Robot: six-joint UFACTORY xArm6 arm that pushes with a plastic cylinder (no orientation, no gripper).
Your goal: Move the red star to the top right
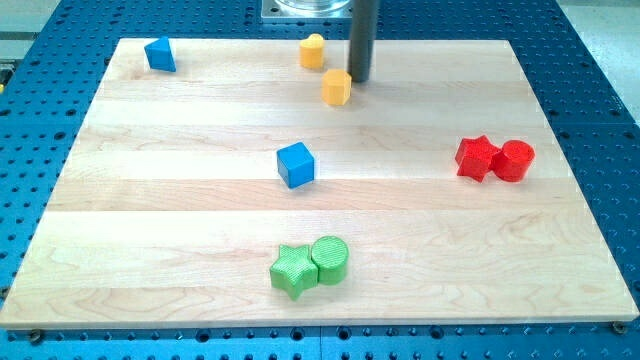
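Observation:
The red star (475, 158) lies on the wooden board (180, 250) at the view's right, about mid-height. It touches a red cylinder (515, 160) on its right side. My tip (359, 79) is near the view's top centre, just right of a yellow hexagonal block (337, 87). The tip is far from the red star, up and to its left.
A yellow heart-like block (312, 50) sits at the top centre. A blue block (160, 54) is at the top left and a blue cube (296, 164) is in the middle. A green star (292, 270) and green cylinder (330, 259) touch near the bottom centre.

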